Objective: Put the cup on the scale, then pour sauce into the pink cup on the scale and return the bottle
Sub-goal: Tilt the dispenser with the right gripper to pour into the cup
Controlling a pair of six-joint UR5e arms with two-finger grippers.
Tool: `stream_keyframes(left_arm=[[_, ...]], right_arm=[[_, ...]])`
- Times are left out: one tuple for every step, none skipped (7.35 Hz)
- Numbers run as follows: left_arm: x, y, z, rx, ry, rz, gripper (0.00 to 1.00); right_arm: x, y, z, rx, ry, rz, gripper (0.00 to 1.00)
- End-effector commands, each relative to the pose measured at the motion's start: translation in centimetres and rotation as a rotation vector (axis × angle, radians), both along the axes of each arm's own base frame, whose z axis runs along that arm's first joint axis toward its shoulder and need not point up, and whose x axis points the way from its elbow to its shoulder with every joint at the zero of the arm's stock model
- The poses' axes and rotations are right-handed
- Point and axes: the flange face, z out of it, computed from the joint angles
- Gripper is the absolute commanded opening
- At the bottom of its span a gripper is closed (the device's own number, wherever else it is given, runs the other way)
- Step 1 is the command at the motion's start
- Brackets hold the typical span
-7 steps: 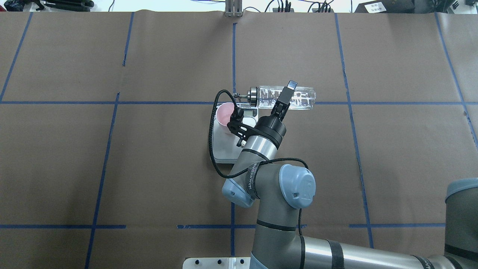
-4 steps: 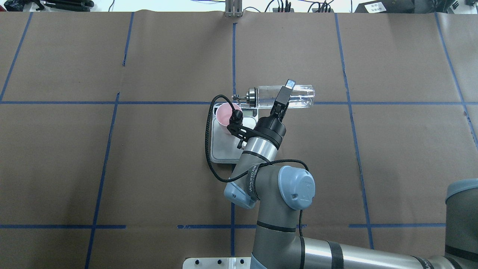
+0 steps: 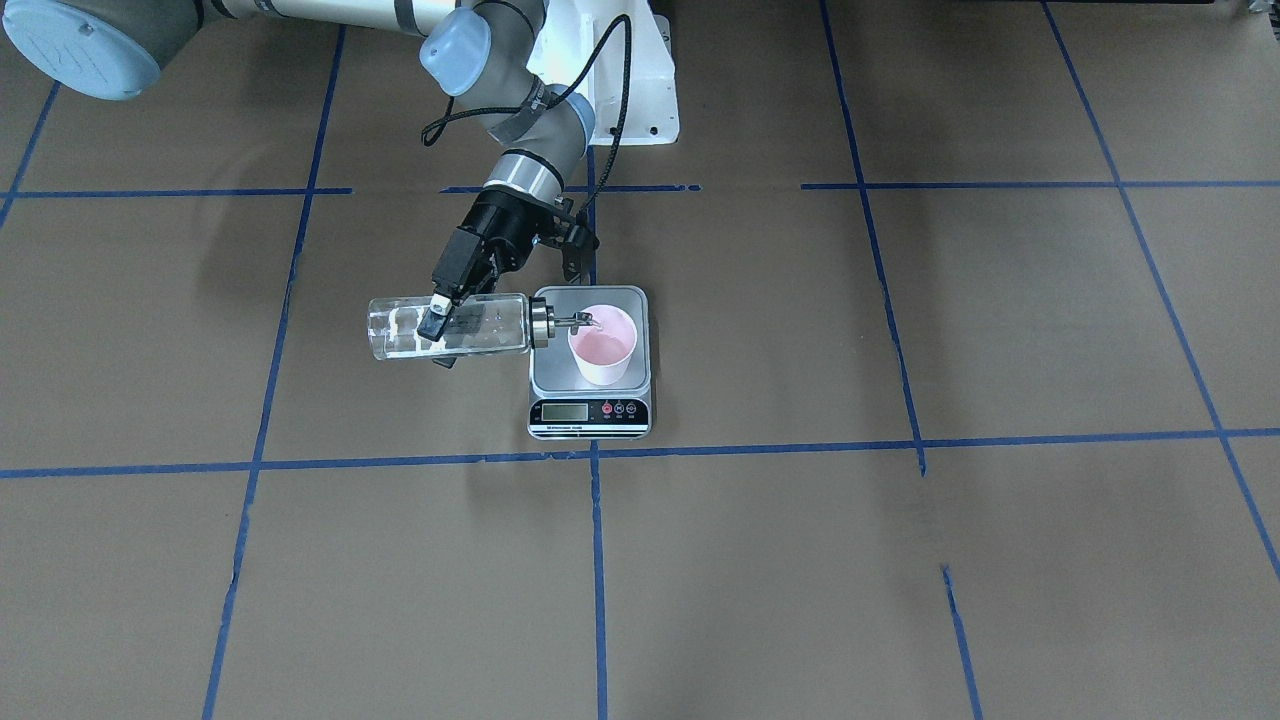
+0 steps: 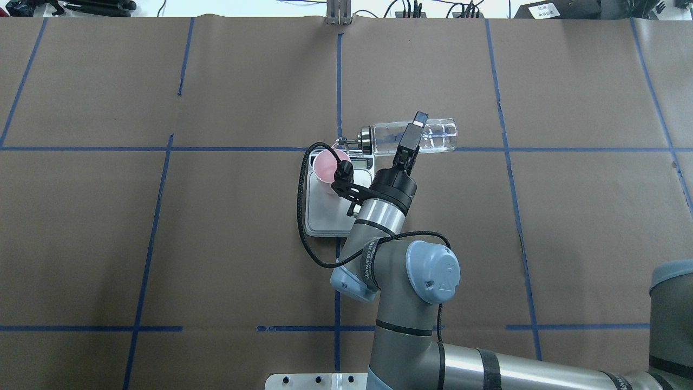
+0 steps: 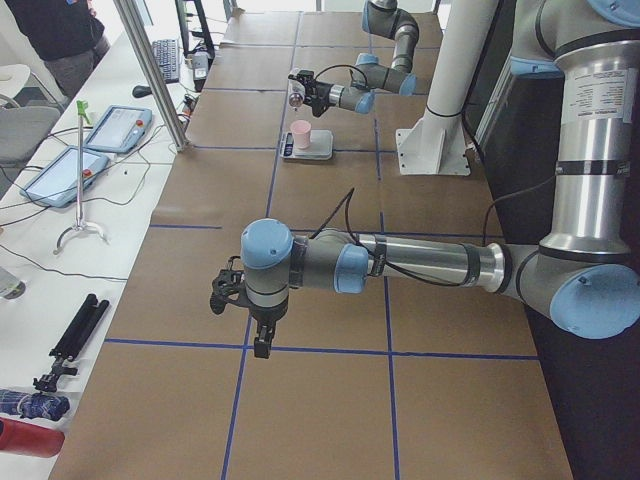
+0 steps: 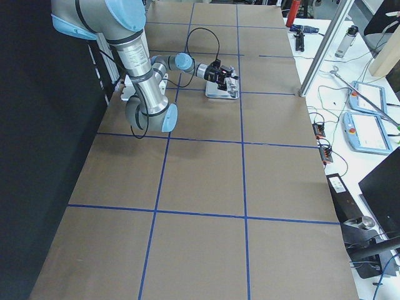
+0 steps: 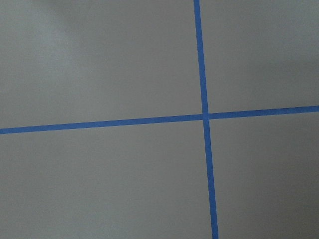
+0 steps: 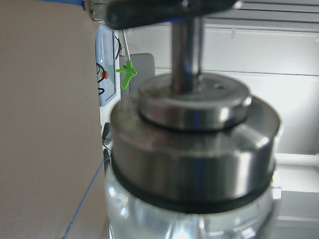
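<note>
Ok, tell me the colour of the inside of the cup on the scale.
Pink. The cup shows it best in the exterior front-facing view.

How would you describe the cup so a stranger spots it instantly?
Find the brown table crossed by blue tape. Near its middle sits a silver scale. On it stands the cup: small, pale pink paper, unlike the clear glass bottle.

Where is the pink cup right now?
In the front-facing view the pink cup stands on the scale near the table's middle, with the spout of the tipped bottle at its rim.
</note>
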Motion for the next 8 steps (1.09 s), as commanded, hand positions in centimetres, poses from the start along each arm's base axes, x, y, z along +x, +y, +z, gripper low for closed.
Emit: stream_keyframes(left_arm=[[0.0,0.0,0.1,-0.004,0.009,0.0,1.0],[0.1,0.1,0.5,-0.013,0.015,0.001,1.0],[0.1,0.1,0.8,-0.018,0.015,0.001,1.0],[0.1,0.1,0.8,-0.018,0.015,0.001,1.0],[0.1,0.0,0.8,-0.018,0.015,0.001,1.0],[0.1,0.0,0.8,-0.018,0.015,0.002,1.0],[0.1,0.0,0.8,-0.018,0.015,0.001,1.0],[0.1,0.0,0.8,-0.018,0.015,0.002,1.0]], right_arm=[[0.5,-0.7,0.0,0.032,0.017,0.008,0.0],[0.8,-1.1,0.1,0.036,0.02,0.014,0.0],[0.9,-1.3,0.4,0.039,0.027,0.016,0.0],[1.1,-1.4,0.8,0.043,0.034,0.017,0.0],[1.2,-1.5,0.9,0.05,0.037,0.018,0.0],[1.2,-1.5,1.0,0.05,0.038,0.018,0.0],[1.2,-1.4,1.1,0.05,0.04,0.018,0.0],[1.2,-1.3,1.1,0.05,0.04,0.017,0.0]])
